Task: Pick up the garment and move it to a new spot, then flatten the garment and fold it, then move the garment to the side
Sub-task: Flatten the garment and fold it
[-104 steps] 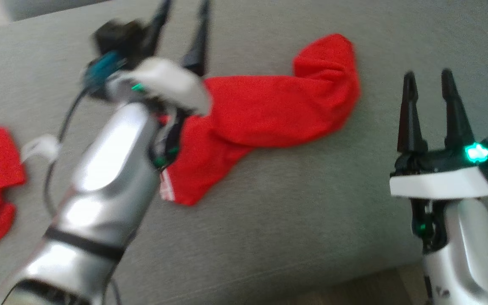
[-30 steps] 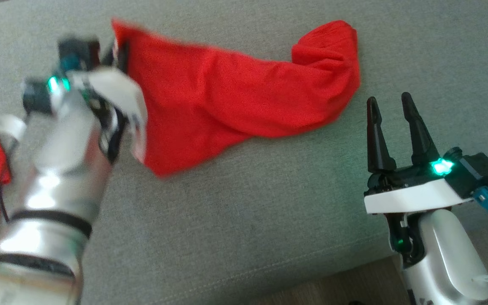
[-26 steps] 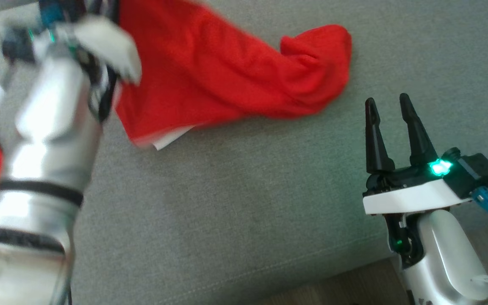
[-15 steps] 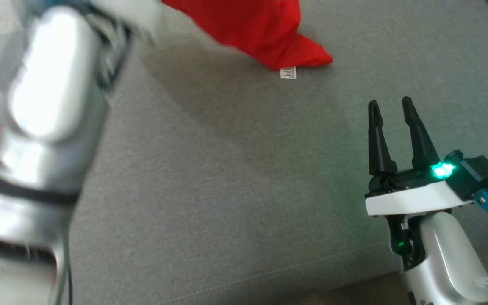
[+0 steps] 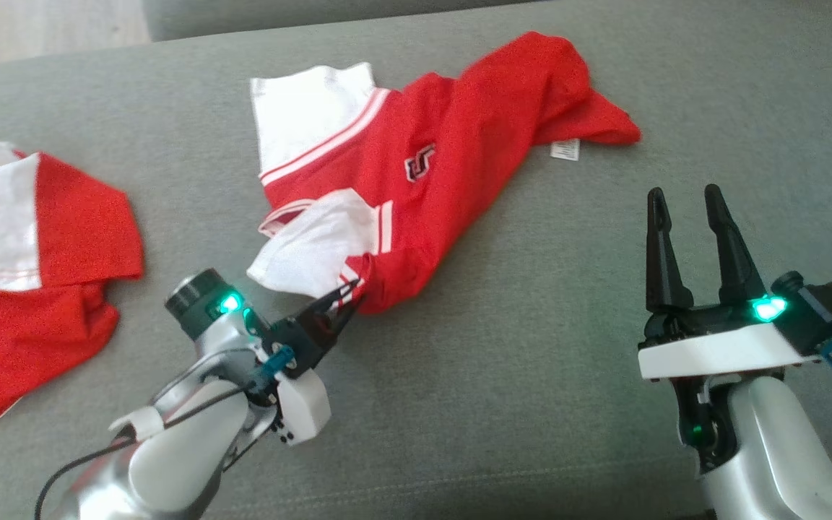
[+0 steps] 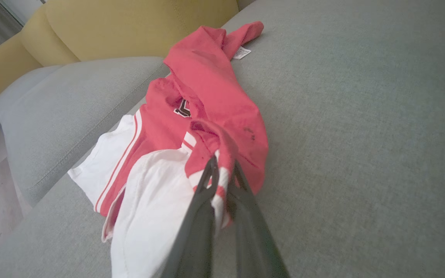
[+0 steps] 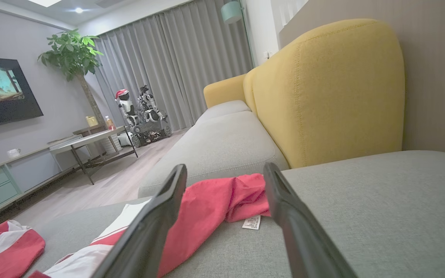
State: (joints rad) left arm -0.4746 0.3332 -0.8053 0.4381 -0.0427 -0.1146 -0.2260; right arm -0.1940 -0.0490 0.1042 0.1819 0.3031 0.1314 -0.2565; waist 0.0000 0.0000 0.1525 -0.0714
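The garment [image 5: 459, 144], a red jersey with white sleeves and a small chest logo, lies crumpled across the middle of the grey sofa seat [image 5: 459, 375]. Its label pokes out at the far right end. My left gripper [image 5: 347, 292] is low at the garment's near end, shut on the red-and-white striped edge beside a white sleeve. In the left wrist view the fingers [image 6: 211, 181] pinch that striped edge, and the garment [image 6: 207, 88] stretches away from them. My right gripper [image 5: 683, 195] stands open at the lower right, apart from the cloth. In the right wrist view the garment [image 7: 207, 204] lies beyond the open right gripper [image 7: 225, 168].
A second red and white garment [image 5: 33, 245] lies bunched at the seat's left edge, also in the right wrist view [image 7: 6, 247]. The yellow sofa back [image 7: 323, 88] rises behind the seat. Bare cushion spreads in front of and to the right of the jersey.
The left gripper swung the garment up and away, then came down near the front. The garment now lies turned over, white sleeves and logo showing. The head view shifted. The right gripper stayed open.
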